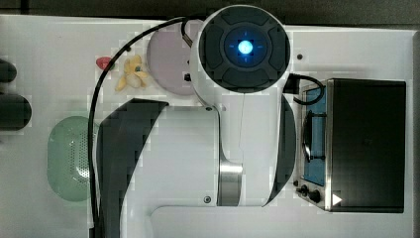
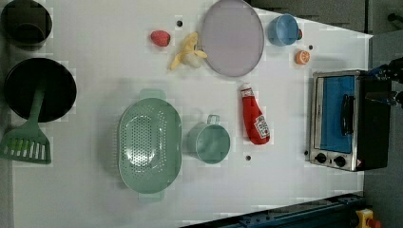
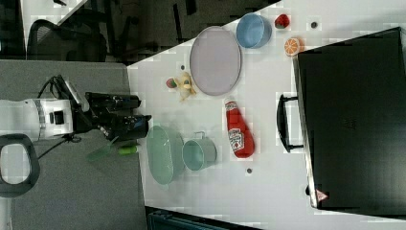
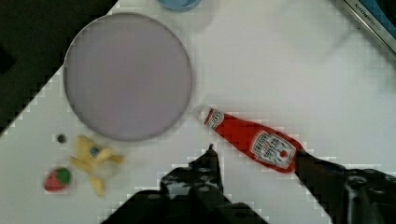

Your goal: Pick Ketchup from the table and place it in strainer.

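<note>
Spread-fingered, empty, the hand (image 4: 254, 158) hangs above the Ketchup (image 4: 254, 140); its white label is unreadable.

In the left view, the Ketchup (image 2: 254, 119) is lying on the table (image 2: 95, 66), right of the mug (image 2: 209, 142), with the strainer (image 2: 149, 145) sitting farther left.

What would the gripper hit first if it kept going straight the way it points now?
Probably the Ketchup: in the wrist view it lies on the table between the open gripper's fingers. Depth is unclear, so bare table beside it is possible.
</note>
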